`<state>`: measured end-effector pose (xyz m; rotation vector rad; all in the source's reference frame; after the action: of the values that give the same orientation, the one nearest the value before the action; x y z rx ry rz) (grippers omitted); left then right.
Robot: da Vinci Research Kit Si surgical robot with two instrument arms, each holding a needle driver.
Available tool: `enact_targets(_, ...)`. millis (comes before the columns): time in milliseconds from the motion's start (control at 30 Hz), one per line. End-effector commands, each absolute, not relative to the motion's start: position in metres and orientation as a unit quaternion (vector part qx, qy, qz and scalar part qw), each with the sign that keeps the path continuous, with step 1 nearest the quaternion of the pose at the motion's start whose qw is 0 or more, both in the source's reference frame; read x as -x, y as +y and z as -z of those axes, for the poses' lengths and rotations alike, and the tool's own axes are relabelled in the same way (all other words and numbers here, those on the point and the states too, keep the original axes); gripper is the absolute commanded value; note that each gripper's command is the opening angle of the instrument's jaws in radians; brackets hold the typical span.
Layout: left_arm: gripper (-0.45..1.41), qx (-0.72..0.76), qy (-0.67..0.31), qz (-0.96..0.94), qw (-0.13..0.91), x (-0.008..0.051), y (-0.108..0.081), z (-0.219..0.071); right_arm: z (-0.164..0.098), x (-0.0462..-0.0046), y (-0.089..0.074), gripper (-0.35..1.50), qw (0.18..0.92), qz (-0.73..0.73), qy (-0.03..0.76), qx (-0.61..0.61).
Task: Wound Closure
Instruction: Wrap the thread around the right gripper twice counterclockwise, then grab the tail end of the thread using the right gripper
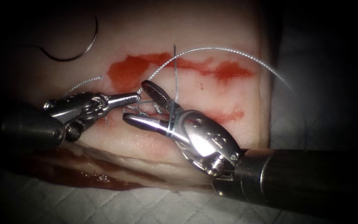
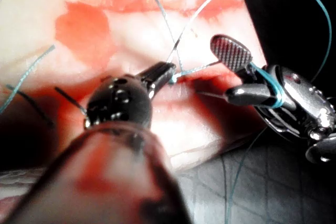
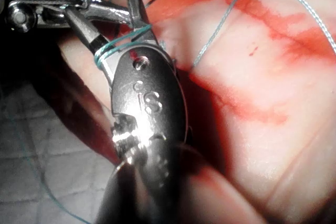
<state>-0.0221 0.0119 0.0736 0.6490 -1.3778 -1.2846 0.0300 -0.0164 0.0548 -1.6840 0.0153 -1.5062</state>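
Cloth (image 1: 104,207) lies nearest, under the tissue (image 1: 228,95). Right tool (image 1: 139,103), entering from four o'clock, has jaws spread wide, thread (image 1: 228,52) wrapped around their base, gripping nothing. Left tool (image 1: 135,98), from nine o'clock, has jaws clenched on a thread end between the right jaws. Beyond, red fluid (image 1: 125,72) marks the cut. Farthest, at eleven o'clock, the needle (image 1: 88,45) lies free on the tissue.

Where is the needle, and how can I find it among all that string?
Start at the tissue and its red fluid. Go up and left: the needle lies loose there, held by neither tool and not stuck in. It is one dark, smooth hook, whereas the thread is pale and twisted.
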Motion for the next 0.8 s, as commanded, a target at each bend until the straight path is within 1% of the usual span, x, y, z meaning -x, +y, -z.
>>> enact_targets(33,-0.45,-0.267,-0.583,0.537,0.548,0.0228,0.0116,-0.0737,-0.0558,-0.0305,-0.0160,0.89,0.446,0.608,-0.014,0.657)
enact_targets(133,-0.45,-0.261,-0.584,0.534,0.552,0.0228,0.0117,-0.0730,-0.0563,-0.0301,-0.0161,0.86,0.473,0.621,-0.025,0.625)
enact_targets(233,-0.45,-0.260,-0.584,0.533,0.554,0.0226,0.0118,-0.0724,-0.0570,-0.0297,-0.0163,0.88,0.506,0.639,-0.032,0.579)
enact_targets(367,-0.45,-0.262,-0.585,0.531,0.554,0.0217,0.0116,-0.0723,-0.0572,-0.0286,-0.0158,0.86,0.540,0.631,-0.045,0.556)
enact_targets(467,-0.45,-0.261,-0.585,0.529,0.557,0.0213,0.0118,-0.0720,-0.0569,-0.0278,-0.0151,0.86,0.550,0.626,-0.045,0.551)
enact_targets(800,-0.45,-0.256,-0.589,0.526,0.557,0.0214,0.0122,-0.0700,-0.0556,-0.0270,-0.0138,0.86,0.564,0.616,-0.046,0.548)
